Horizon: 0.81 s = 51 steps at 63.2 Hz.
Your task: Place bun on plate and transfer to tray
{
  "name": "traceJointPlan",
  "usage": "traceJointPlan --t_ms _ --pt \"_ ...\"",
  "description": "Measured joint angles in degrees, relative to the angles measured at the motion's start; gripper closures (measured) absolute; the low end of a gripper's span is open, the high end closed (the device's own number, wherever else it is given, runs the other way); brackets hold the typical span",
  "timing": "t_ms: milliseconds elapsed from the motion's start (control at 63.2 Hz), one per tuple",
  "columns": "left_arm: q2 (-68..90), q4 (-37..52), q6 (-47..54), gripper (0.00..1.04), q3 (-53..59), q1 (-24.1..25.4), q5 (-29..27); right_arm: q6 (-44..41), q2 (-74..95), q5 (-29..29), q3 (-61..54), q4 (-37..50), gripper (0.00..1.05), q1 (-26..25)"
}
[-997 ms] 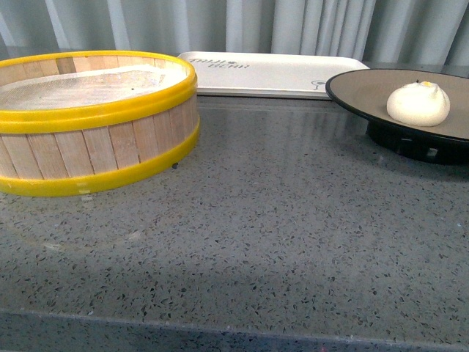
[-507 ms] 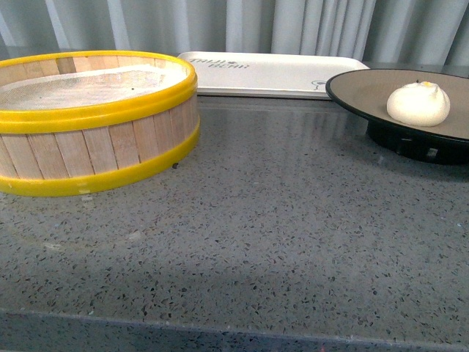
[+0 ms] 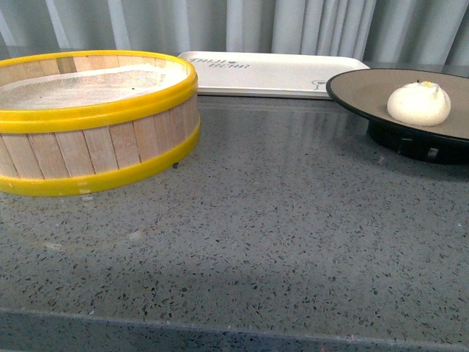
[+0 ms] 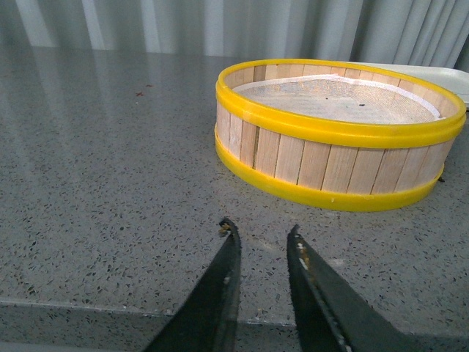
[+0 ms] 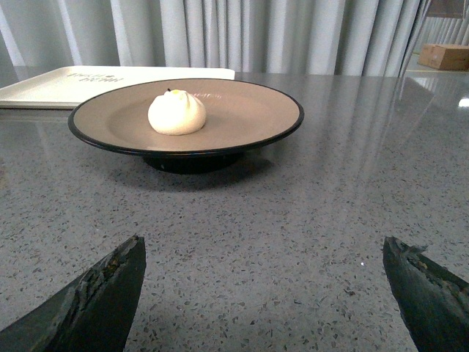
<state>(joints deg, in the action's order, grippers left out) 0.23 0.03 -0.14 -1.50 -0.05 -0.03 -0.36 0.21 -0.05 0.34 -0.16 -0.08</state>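
The bun [image 3: 418, 103] is sitting on the plate [image 3: 363, 92], a little off its middle, with the pleated top and its small yellowish spot facing up. The plate is standing on its black foot on the grey speckled counter [image 3: 293, 235], at the far right of the front view, and its right edge is running out of that picture. The tray [image 3: 271, 73] is lying flat at the back of the counter, just behind the plate's left rim, and nothing is lying on the part of it that is showing. A yellow-rimmed wooden steamer basket [image 3: 95, 139] is standing on the left, near the tray's left end and well apart from the plate.

The left tool [image 4: 261, 229] is hanging low over the counter in front of the basket, its two dark fingers holding only a narrow gap between them and gripping nothing. The right tool [image 5: 262, 243] is hovering over bare counter facing the plate, its fingers spread wide, with nothing between them. Neither tool is touching the plate or the bun.
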Motion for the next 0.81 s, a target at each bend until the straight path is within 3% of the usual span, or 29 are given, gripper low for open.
traceJointPlan --t_ms 190,222,285,332,459,586,681,807 --pt "0.00 0.00 0.00 0.49 0.00 0.00 0.00 0.00 0.02 0.04 0.02 0.00 0.08 0.02" --pt "0.00 0.00 0.00 0.43 0.00 0.00 0.00 -0.44 1.20 3.82 0.87 -2.47 0.08 1.16" --pt "0.00 0.00 0.00 0.31 0.00 0.00 -0.02 -2.08 9.11 16.57 6.38 -10.84 0.08 3.41" --pt "-0.02 0.00 0.00 0.23 0.00 0.00 -0.02 -2.40 13.99 17.70 9.05 -10.03 0.08 1.92" --pt "0.00 0.00 0.02 0.05 0.00 0.00 0.02 -0.83 25.73 8.66 15.91 0.26 0.08 -7.80" --pt "-0.02 0.00 0.00 0.07 0.00 0.00 -0.02 4.72 38.12 -2.16 21.99 10.32 0.08 -17.94" --pt "-0.02 0.00 0.00 0.07 0.00 0.00 0.00 16.28 52.17 -10.23 28.46 13.53 0.08 -24.06" --pt "-0.02 0.00 0.00 0.07 0.00 0.00 0.00 31.56 65.16 -17.81 33.94 15.89 0.08 -25.24"
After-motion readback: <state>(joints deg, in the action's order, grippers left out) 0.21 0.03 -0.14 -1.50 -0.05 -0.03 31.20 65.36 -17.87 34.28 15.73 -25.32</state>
